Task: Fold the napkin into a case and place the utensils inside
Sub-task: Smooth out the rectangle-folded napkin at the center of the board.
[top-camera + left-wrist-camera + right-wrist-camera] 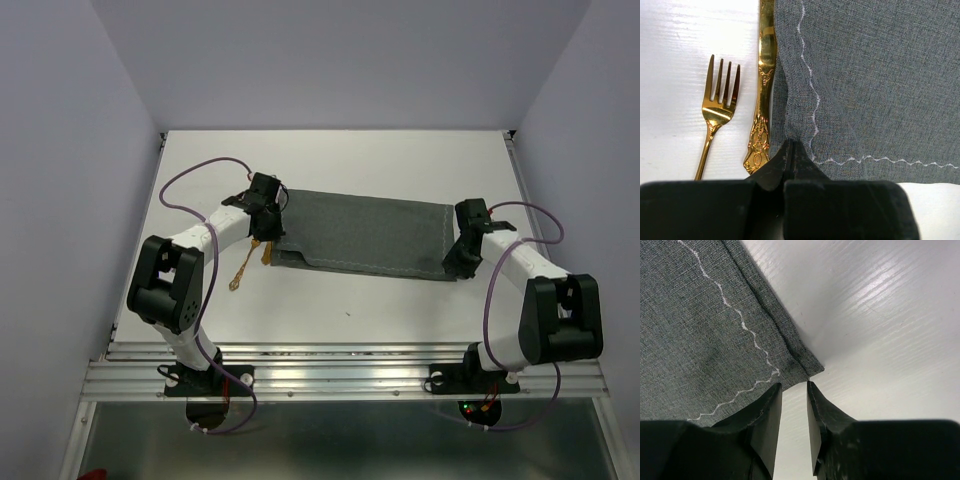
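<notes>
tabletop (400, 310), white. fork (719, 102), gold, flat on bare tabletop left of napkin, apart from it. knife (765, 75), gold, just beside fork, lying against napkin's left edge. right jaws: released, slightly parted, tips just short of napkin's near right corner. left jaws: clenched on a raised pinch of cloth at napkin's left end. napkin (365, 235), dark grey, pale wavy hem stitch, folded into long flat strip between both arms.

top view: high, behind arm bases, looking down on whole table (400, 310). left wrist: close over napkin (880, 75) left end. right wrist: close over its right corner. all share napkin.
</notes>
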Motion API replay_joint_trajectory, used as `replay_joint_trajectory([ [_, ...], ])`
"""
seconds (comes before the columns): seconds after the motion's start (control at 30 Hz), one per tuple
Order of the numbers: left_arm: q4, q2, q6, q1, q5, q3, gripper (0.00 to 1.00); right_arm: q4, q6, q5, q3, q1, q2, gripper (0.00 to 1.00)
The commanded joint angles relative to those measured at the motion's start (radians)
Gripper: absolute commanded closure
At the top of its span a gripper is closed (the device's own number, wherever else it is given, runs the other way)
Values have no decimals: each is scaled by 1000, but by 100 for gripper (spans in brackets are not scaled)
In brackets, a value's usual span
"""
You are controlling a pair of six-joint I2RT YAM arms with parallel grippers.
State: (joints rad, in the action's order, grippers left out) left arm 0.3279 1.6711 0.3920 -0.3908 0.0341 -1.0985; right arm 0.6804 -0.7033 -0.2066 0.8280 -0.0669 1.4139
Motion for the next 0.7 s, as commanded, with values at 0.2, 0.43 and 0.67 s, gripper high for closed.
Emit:
replay_joint_trajectory([
  [0.2, 10, -5, -16, -2, 0, -21, 100, -50, 18, -43, -4, -4, 53, 71],
  [0.43, 7, -2, -18, -2, -2, -15, 100, -51, 31, -60, -18, -4, 51, 85],
  [0.67, 5, 4, -18, -2, 1, -12, 100, -58, 39, -60, -30, -4, 40, 99],
])
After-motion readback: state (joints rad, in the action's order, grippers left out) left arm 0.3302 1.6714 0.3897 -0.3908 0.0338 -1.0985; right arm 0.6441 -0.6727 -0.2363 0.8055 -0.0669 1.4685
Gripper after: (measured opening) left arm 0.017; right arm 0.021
